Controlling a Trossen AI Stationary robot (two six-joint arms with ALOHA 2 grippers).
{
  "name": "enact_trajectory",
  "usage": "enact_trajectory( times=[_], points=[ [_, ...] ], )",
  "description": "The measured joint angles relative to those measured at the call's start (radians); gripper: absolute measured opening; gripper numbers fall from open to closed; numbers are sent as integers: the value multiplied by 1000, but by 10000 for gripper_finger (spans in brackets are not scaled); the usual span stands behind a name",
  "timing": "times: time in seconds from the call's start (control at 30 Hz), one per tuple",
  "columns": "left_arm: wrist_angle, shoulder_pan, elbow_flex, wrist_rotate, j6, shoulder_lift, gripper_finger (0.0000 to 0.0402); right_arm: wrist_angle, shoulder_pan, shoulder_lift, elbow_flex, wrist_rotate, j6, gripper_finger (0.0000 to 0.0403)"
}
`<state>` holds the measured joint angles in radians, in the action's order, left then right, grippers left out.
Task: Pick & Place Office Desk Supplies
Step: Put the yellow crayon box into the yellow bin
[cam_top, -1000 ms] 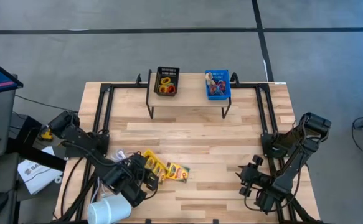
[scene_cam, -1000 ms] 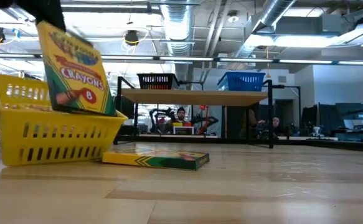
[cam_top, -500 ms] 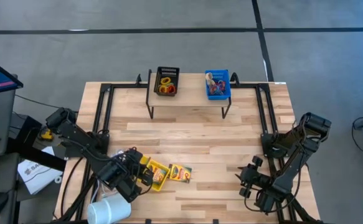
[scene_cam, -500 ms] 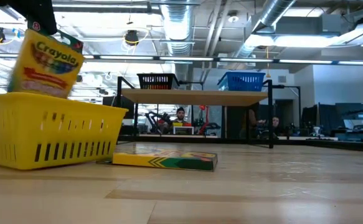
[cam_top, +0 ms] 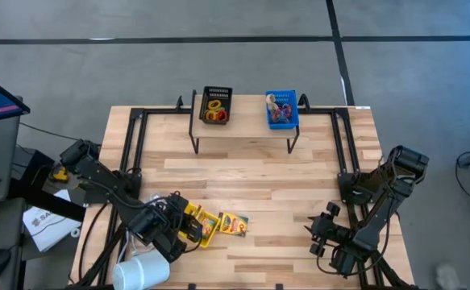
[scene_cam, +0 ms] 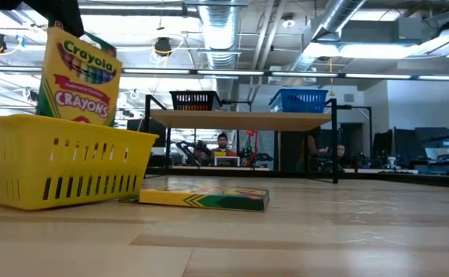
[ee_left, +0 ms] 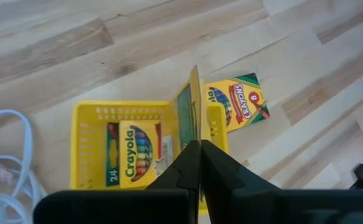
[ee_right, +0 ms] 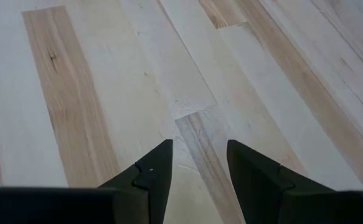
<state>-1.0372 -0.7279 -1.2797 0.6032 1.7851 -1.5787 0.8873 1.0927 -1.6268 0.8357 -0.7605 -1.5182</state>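
Note:
My left gripper [ee_left: 197, 163] is shut on a yellow-and-green crayon box [scene_cam: 81, 75] over the yellow bin [ee_left: 91, 115] near the table's near-left corner. A second crayon box [ee_left: 134, 153] lies flat inside that bin. A third [scene_cam: 204, 199] lies flat on the table just right of the bin. My right gripper [ee_right: 198, 163] hangs open over bare wood at the near right [cam_top: 319, 234]. A black bin [cam_top: 216, 105] and a blue bin [cam_top: 282, 110], both holding coloured rings, stand on a raised shelf at the far side. My left gripper pinches the crayon box by its upper end [ee_left: 195, 132] between the two fingers, coming from above and pointing down. The box shows edge-on in the wrist view. It hangs nearly upright, its lower part behind the yellow bin's wall [scene_cam: 70, 165]; whether it touches the bin's floor is hidden.
A white cylinder [cam_top: 142, 272] lies at the near-left edge beside the left arm. A white coiled cable [ee_left: 10, 165] lies next to the yellow bin. The shelf's black metal frame [cam_top: 194, 133] stands at the far side; open wood lies between shelf and bin.
The left gripper, still shut on the crayon box, swung it from leaning at the bin's right side toward the table's left and up, then lowered it; the box now stands nearly upright. The yellow bin slid a little toward the near edge early on.

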Motion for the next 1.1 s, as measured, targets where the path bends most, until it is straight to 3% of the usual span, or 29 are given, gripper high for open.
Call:
enact_trajectory(
  times=[0.63,1.1],
  points=[
    [122,9,0,1,-50,-66,0,-4,7,0,0,0,0,150],
    [-110,2,0,-135,4,-68,0,-5,6,0,0,0,0,150]
  ],
)
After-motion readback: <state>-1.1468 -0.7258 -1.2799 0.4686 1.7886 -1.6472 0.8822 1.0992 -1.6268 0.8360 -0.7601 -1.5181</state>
